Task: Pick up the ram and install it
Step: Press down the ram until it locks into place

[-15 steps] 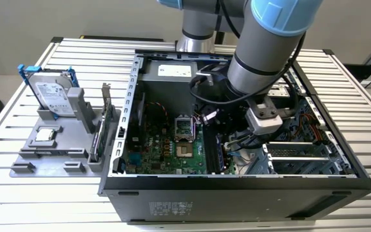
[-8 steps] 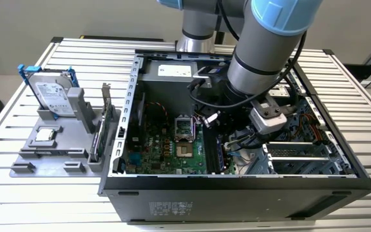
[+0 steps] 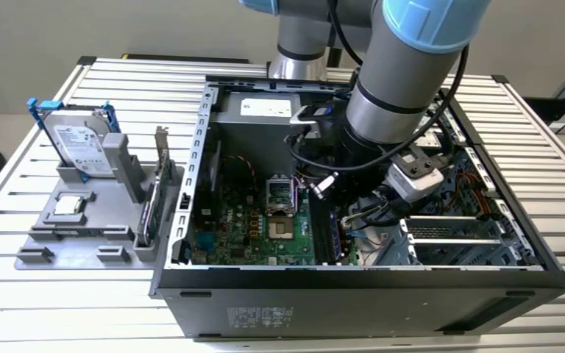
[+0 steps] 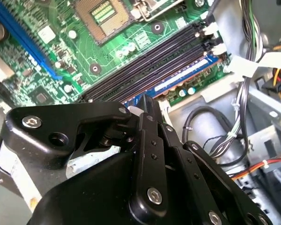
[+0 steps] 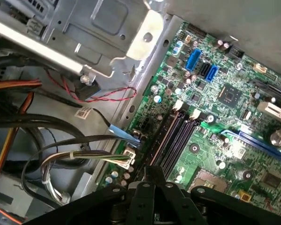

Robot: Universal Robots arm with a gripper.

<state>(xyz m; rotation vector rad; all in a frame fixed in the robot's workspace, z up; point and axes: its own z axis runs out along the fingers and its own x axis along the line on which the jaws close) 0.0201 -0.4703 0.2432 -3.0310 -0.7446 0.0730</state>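
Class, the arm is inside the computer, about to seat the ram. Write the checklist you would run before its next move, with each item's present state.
1. Case open, motherboard exposed: ok.
2. Gripper at the memory slots: ok, it sits over them.
3. Ram held in the gripper: cannot tell.
4. Dark slots free of obstructions: ok, as far as they show.
5. Cables off the slots: ok, they lie beside the board.
6. Hard drive upright in its holder, away from the arm: ok.
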